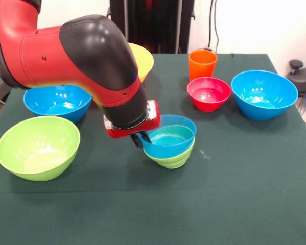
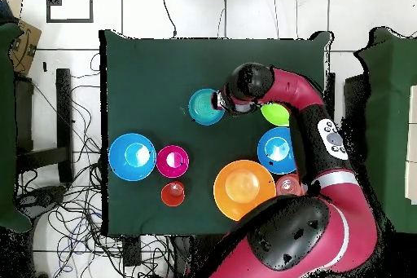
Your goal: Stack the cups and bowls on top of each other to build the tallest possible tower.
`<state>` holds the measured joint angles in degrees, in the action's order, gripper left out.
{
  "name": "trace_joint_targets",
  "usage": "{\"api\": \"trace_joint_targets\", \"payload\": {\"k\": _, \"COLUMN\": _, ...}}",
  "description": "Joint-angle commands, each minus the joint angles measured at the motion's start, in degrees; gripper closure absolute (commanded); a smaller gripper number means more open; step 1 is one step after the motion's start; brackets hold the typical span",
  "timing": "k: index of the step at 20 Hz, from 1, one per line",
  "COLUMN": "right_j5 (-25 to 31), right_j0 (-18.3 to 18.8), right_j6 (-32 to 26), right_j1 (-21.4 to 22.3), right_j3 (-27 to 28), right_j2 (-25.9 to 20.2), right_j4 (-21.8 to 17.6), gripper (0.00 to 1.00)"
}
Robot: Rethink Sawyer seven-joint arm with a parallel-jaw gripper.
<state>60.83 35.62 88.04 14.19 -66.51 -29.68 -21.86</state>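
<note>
A small blue bowl (image 1: pixel 169 137) sits nested in a small yellow-green vessel (image 1: pixel 172 160) near the table's middle; the pair also shows in the overhead view (image 2: pixel 204 107). My gripper (image 1: pixel 140 138) is at this blue bowl's left rim, its dark fingers closed over the rim; it also shows in the overhead view (image 2: pixel 218 102). Standing apart are an orange cup (image 1: pixel 202 63), a red-pink bowl (image 1: pixel 209 93), a large blue bowl (image 1: pixel 264 94), another blue bowl (image 1: pixel 57 102), a large lime bowl (image 1: pixel 38 147) and a yellow bowl (image 1: pixel 144 60) half hidden behind my arm.
The dark green table (image 1: pixel 234 204) ends close behind the orange cup and in front of the lime bowl. My arm (image 1: pixel 91 56) hangs over the left half, above the blue and yellow bowls. Cables lie on the floor (image 2: pixel 65 209) beside the table.
</note>
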Motion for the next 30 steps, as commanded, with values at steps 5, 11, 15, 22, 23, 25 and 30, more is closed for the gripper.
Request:
{"api": "trace_joint_targets", "payload": {"k": 5, "right_j5": 0.58, "right_j0": -1.61, "right_j6": -18.55, "right_j1": -2.55, "right_j3": -5.70, "right_j2": -2.17, "right_j4": -6.60, "gripper": 1.00}}
{"api": "trace_joint_targets", "payload": {"k": 11, "right_j5": 2.17, "right_j0": -2.13, "right_j6": -18.10, "right_j1": -1.68, "right_j3": -4.91, "right_j2": -2.49, "right_j4": -5.86, "gripper": 1.00}}
{"api": "trace_joint_targets", "payload": {"k": 15, "right_j5": 2.22, "right_j0": -1.92, "right_j6": -17.76, "right_j1": -0.22, "right_j3": -6.19, "right_j2": -2.58, "right_j4": -5.64, "gripper": 1.00}}
{"api": "trace_joint_targets", "payload": {"k": 22, "right_j5": 1.01, "right_j0": -1.76, "right_j6": -17.34, "right_j1": 0.57, "right_j3": -7.55, "right_j2": -2.12, "right_j4": -6.47, "gripper": 1.00}}
{"api": "trace_joint_targets", "payload": {"k": 23, "right_j5": 0.82, "right_j0": -1.83, "right_j6": -17.36, "right_j1": 0.59, "right_j3": -7.46, "right_j2": -2.13, "right_j4": -6.60, "gripper": 1.00}}
{"api": "trace_joint_targets", "payload": {"k": 25, "right_j5": 0.56, "right_j0": -1.93, "right_j6": -17.39, "right_j1": 0.72, "right_j3": -7.52, "right_j2": -2.00, "right_j4": -6.95, "gripper": 1.00}}
{"api": "trace_joint_targets", "payload": {"k": 30, "right_j5": 0.53, "right_j0": -2.29, "right_j6": -17.66, "right_j1": 0.98, "right_j3": -7.32, "right_j2": -1.70, "right_j4": -7.71, "gripper": 1.00}}
